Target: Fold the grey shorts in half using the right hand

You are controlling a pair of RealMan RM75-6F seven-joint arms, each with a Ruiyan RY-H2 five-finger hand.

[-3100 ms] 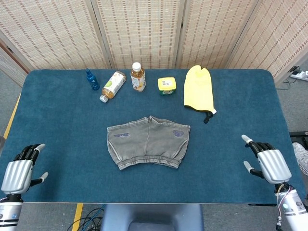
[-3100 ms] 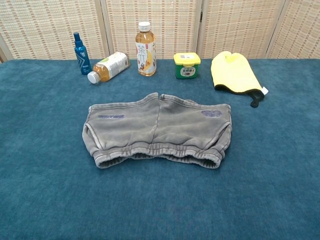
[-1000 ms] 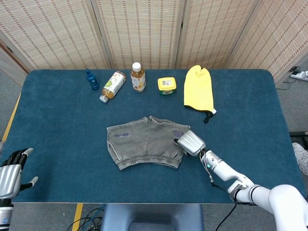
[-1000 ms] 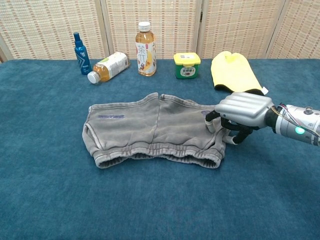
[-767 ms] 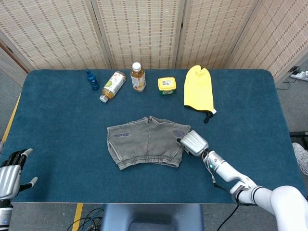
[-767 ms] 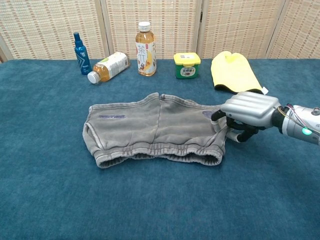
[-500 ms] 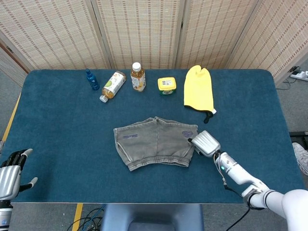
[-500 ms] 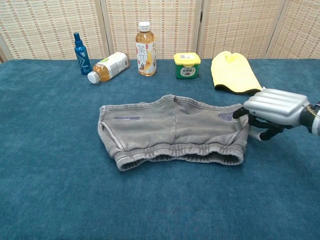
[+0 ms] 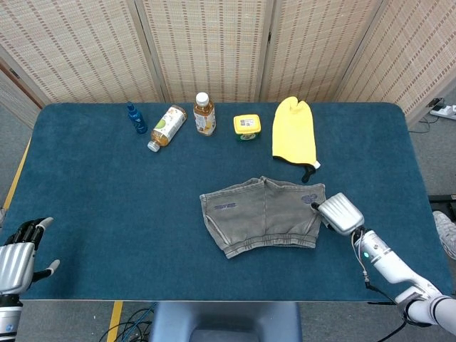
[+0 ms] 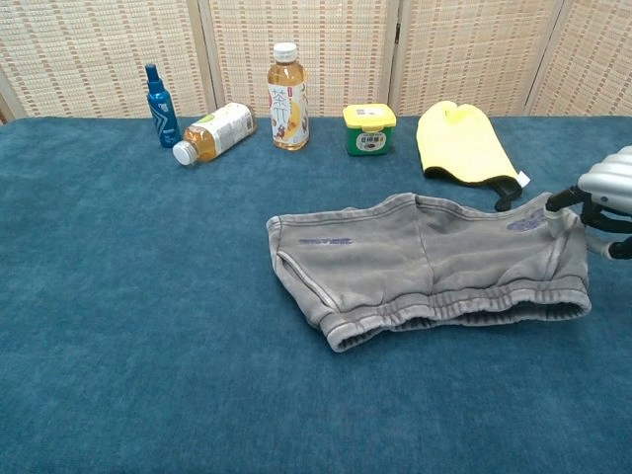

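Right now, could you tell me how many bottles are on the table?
3, all along the far edge: a small blue spray bottle at the left, a bottle lying on its side beside it, and an upright tea bottle next. None seem hidden.

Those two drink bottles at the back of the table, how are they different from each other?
The tea bottle stands upright; the green-labelled bottle lies on its side, cap toward the front. The standing one shows an amber drink behind a pale label; the lying one is mostly wrapped in a green-and-white label. Both have white caps and hold a yellowish drink.

R hand (image 9: 340,213) gripping shorts (image 9: 262,214) edge, L hand (image 9: 17,257) idle, fingers apart
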